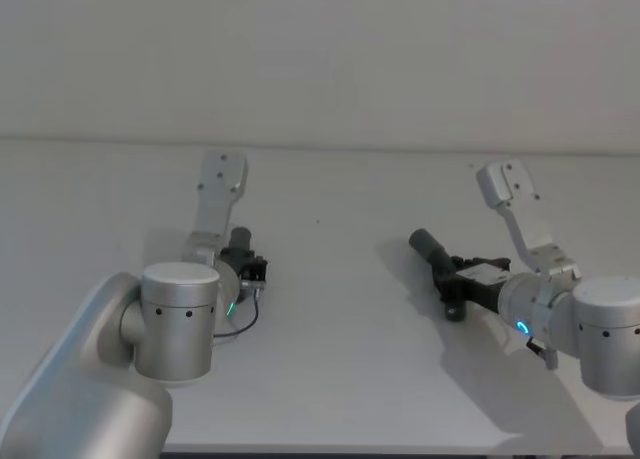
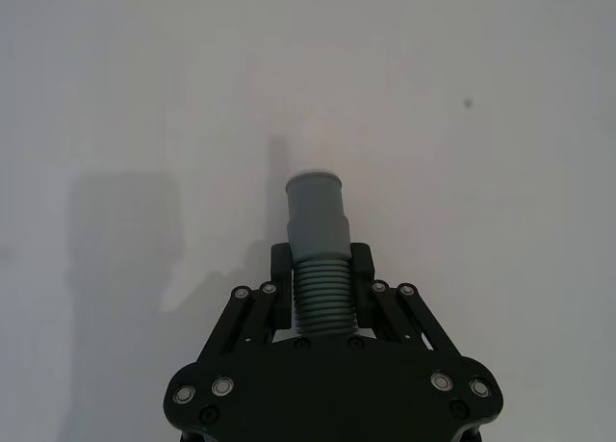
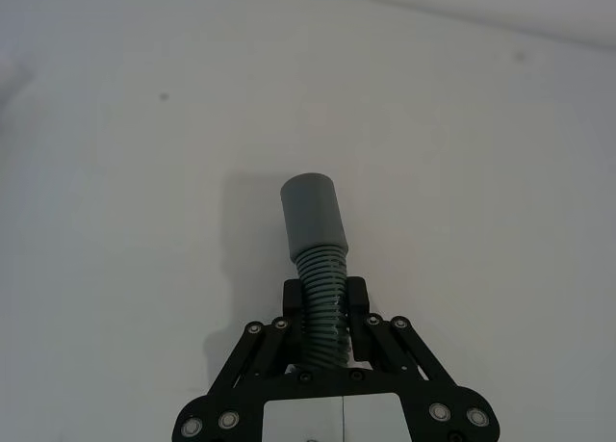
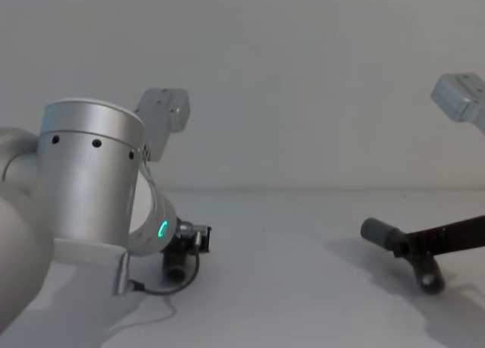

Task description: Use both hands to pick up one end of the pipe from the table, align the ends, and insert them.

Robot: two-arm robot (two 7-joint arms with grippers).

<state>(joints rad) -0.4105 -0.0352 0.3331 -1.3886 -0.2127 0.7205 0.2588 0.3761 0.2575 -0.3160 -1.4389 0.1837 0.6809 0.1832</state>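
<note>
The left gripper (image 2: 320, 266) clamps one pipe piece (image 2: 317, 232) at its ribs, and the right gripper (image 3: 327, 298) clamps the other piece (image 3: 315, 225). The two collar ends (image 1: 421, 241) are well apart, with bare table (image 1: 340, 329) between them.

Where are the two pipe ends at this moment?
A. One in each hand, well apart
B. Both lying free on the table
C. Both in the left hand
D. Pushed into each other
A: the left hand is shut on one ribbed pipe piece, the right hand on the other pipe piece, with bare table between them.
</note>
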